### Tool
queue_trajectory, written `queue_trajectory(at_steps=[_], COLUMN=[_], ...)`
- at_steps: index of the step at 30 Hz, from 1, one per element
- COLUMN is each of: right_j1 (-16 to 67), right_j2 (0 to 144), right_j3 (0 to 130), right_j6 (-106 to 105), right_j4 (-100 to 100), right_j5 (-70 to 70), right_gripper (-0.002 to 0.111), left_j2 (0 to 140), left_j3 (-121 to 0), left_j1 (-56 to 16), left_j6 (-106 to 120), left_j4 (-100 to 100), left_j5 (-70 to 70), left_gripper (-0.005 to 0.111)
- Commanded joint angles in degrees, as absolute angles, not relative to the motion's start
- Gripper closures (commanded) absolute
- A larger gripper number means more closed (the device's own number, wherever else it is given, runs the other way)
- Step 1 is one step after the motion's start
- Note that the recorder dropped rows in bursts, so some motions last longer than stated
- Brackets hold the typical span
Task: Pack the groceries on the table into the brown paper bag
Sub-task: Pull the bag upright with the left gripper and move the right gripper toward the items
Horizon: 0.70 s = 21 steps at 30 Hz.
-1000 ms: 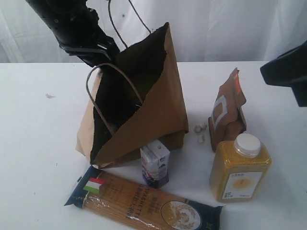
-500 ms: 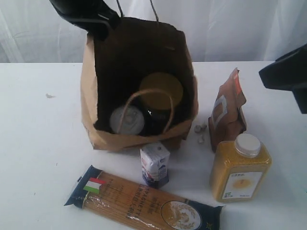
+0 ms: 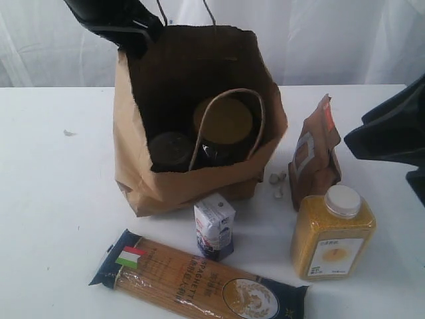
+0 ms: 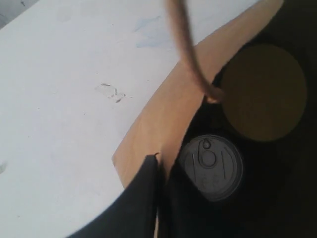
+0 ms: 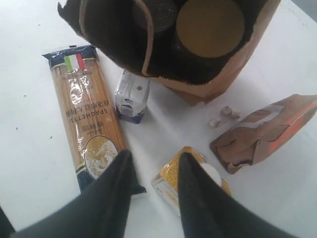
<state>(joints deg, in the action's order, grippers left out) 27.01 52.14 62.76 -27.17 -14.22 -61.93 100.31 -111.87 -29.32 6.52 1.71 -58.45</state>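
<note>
My left pincer [image 4: 158,168] clamped on the rim of the tall kraft-brown paper bag [image 3: 192,186], my right pincer [image 5: 153,166] apart and empty above the yellow-grain bottle with white cap [image 3: 332,239]

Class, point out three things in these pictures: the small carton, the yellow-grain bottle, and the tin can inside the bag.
small carton [image 3: 214,229], exterior view, front face.
yellow-grain bottle [image 3: 332,229], exterior view, yellow body above the label.
tin can [image 4: 211,167], left wrist view, middle of its lid.

Left hand [image 4: 159,167] seemingly pinched, right hand [image 5: 154,157] — open
</note>
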Motion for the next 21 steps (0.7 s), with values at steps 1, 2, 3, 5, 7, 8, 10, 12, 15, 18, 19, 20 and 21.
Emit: queue_trajectory(at_steps=[1, 2, 3, 5, 7, 8, 10, 12, 15, 18, 19, 20, 21], right_j1=[26.9, 26.9, 26.9, 26.9, 26.9, 26.9, 26.9, 26.9, 26.9, 26.9, 27.1, 27.7, 28.6], right_j2=[52.2, 52.2, 52.2, 52.2, 52.2, 52.2, 52.2, 52.2, 53.1, 55.6, 56.8, 57.8, 59.2], right_j3=[62.8, 62.8, 62.8, 62.8, 62.8, 62.8, 62.8, 62.8, 63.1, 64.6, 65.2, 65.8, 66.5], right_j6=[-27.9, -27.9, -27.9, -27.9, -28.4, -29.4, -32.3, -34.7, -36.3, -39.1, -40.8, -42.4, -44.8], right_j4=[-14.8, -14.8, -15.0, -15.6, -15.6, -15.6, -15.6, -15.6, -15.6, -15.7, -16.3, -16.5, -16.7], right_j5=[-61.9, -61.9, -61.9, -61.9, -61.9, -61.9, -61.8, -61.0, -59.0, -58.7, -58.7, -58.7, -58.7], right_gripper=[0.078, 0.078, 0.078, 0.078, 0.078, 0.078, 0.077, 0.073, 0.061, 0.051, 0.049, 0.048, 0.049], left_j2=[99.6, 99.6, 99.6, 99.6, 99.6, 99.6, 99.2, 98.4, 96.1, 93.1, 91.9, 90.7, 89.7], left_j3=[-112.0, -112.0, -112.0, -112.0, -112.0, -112.0, -112.0, -112.1, -112.1, -112.1, -112.1, -112.1, -112.1], left_j1=[-29.3, -29.3, -29.3, -29.3, -29.3, -29.3, -29.3, -29.3, -29.3, -29.3, -29.3, -29.3, -29.3], left_j6=[5.6, 4.5, 3.6, 3.2, 3.2, 3.2, 3.2, 3.2, 3.2, 3.4, 3.4, 3.5, 3.6], left_j4=[2.5, 2.5, 2.5, 2.5, 2.5, 2.5, 2.5, 2.4, 1.5, 0.8, 0.8, 0.6, 0.5], left_j5=[-58.2, -57.6, -57.1, -56.5, -56.5, -56.5, -56.6, -56.7, -56.6, -58.7, -59.9, -61.2, -62.5], left_gripper=[0.06, 0.042, 0.031, 0.015, 0.014, 0.015, 0.018, 0.02, 0.023, 0.024, 0.024, 0.024, 0.024])
